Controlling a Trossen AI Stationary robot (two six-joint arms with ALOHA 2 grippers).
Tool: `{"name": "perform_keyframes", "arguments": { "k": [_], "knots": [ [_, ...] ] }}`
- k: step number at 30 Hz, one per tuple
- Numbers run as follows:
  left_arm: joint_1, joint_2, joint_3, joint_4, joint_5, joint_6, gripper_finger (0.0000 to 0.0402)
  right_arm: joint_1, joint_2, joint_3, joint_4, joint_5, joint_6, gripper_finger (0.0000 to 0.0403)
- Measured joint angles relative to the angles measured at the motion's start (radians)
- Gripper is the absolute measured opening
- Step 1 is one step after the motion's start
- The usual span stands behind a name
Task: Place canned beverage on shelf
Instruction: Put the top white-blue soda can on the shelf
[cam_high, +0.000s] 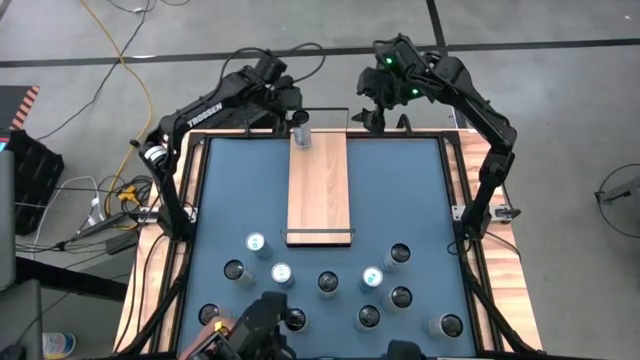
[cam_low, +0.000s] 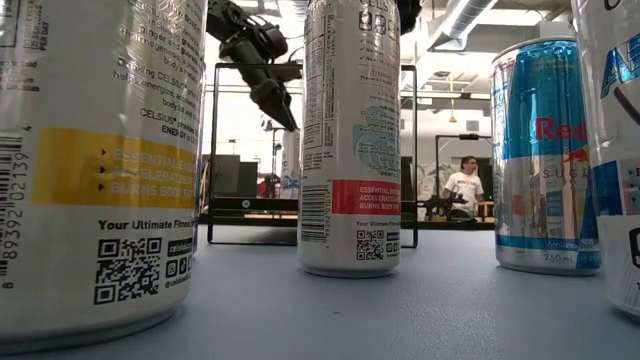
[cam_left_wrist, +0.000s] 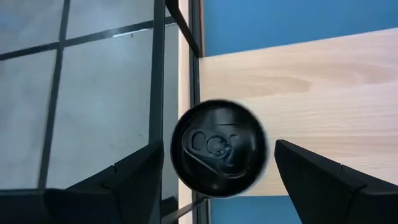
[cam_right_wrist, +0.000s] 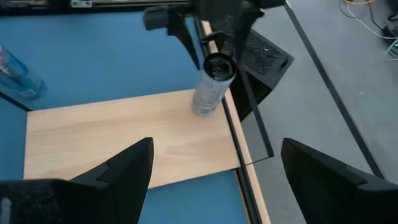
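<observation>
A tall can (cam_high: 300, 129) stands upright on the shelf (cam_high: 320, 190), right at the far end of the board, next to the thin black rail (cam_high: 322, 110) there. In the right wrist view the can (cam_right_wrist: 211, 84) sits at the corner of the light wood, close to the board's edge.

The left tool (cam_high: 292, 103) is above this can. Its two dark fingers (cam_left_wrist: 134, 180) are spread wide, one on each side of the can's black top (cam_left_wrist: 217, 149). There is a gap between each finger and the can, so the tool is not holding it. The can stands on its own.

The right tool (cam_high: 375, 112) is near the same far end of the shelf, off to the side of the board and apart from the can. Its fingers (cam_right_wrist: 127, 168) are also wide open and hold nothing.

The shelf lies on the blue surface (cam_high: 400, 190), running from the far side toward the middle. Past the near end of the shelf, many more cans (cam_high: 328, 283) stand on the blue surface, well apart from both tools. In the low view these cans (cam_low: 350, 130) look big and close, and the left arm (cam_low: 255, 60) hangs down behind them. Far behind, a person (cam_low: 463, 185) sits in the room.
</observation>
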Motion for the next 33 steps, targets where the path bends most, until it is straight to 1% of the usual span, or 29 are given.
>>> {"name": "perform_keyframes", "arguments": {
  "k": [3, 8, 10, 14, 16, 19, 23, 25, 28, 30, 33],
  "knots": [
    [-0.01, -0.032, 0.0, 0.001, -0.014, -0.004, 0.0291, -0.007, -0.003, -0.028, 0.05, 0.0, 0.004, 0.0337],
    [-0.026, -0.102, 0.0, -0.002, -0.064, -0.062, 0.0291, -0.016, -0.001, -0.157, 0.209, 0.0, 0.071, 0.0334],
    [-0.039, -0.143, 0.0, -0.002, -0.127, -0.124, 0.0291, -0.009, -0.002, -0.239, 0.329, 0.012, 0.105, 0.0326],
    [-0.085, -0.247, 0.0, -0.044, -0.263, -0.261, 0.0291, 0.004, 0.001, -0.383, 0.558, 0.094, 0.161, 0.0303],
    [-0.113, -0.305, 0.0, -0.067, -0.3, -0.32, 0.0291, 0.004, 0.0, -0.44, 0.65, 0.103, 0.168, 0.0293],
    [-0.155, -0.395, 0.0, -0.09, -0.319, -0.406, 0.0291, 0.003, 0.0, -0.509, 0.74, 0.107, 0.172, 0.0287],
    [-0.21, -0.5, 0.0, -0.09, -0.321, -0.518, 0.0291, 0.002, 0.0, -0.557, 0.821, 0.11, 0.214, 0.0286],
    [-0.232, -0.547, 0.0, -0.089, -0.325, -0.568, 0.0291, 0.002, 0.0, -0.569, 0.831, 0.11, 0.221, 0.0286],
    [-0.263, -0.606, 0.0, -0.089, -0.359, -0.641, 0.0291, 0.013, 0.007, -0.57, 0.856, 0.113, 0.221, 0.0285],
    [-0.281, -0.636, 0.0, -0.089, -0.389, -0.682, 0.0291, 0.028, 0.031, -0.564, 0.896, 0.141, 0.225, 0.0282],
    [-0.303, -0.673, 0.0, -0.089, -0.425, -0.724, 0.0291, 0.032, 0.086, -0.547, 0.869, 0.134, 0.231, 0.0274]
  ]
}}
